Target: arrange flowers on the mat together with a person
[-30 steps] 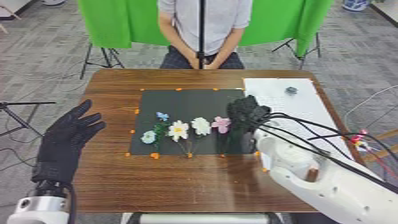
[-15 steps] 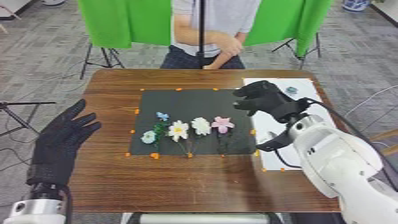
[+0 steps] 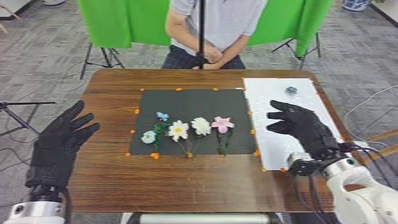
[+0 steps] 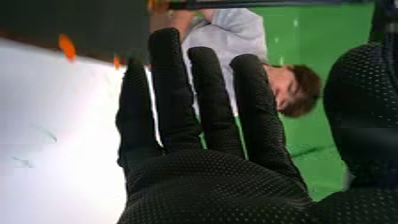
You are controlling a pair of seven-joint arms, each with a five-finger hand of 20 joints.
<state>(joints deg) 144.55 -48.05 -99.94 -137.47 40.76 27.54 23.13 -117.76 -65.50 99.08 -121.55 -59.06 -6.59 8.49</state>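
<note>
The pink flower, white flower, yellow-middled flower, pale blue flower and small blue flower are all on the dark mat. They sit near each other, and some green stems point to the robot's side. That part looks done. One little blue-gray thing, maybe a flower too, is on the white board beside the mat. I think most of the job is done and that one is left. The right hand is over the board, open and holding nothing. The left hand is open and empty too, by the table's left side.
</note>
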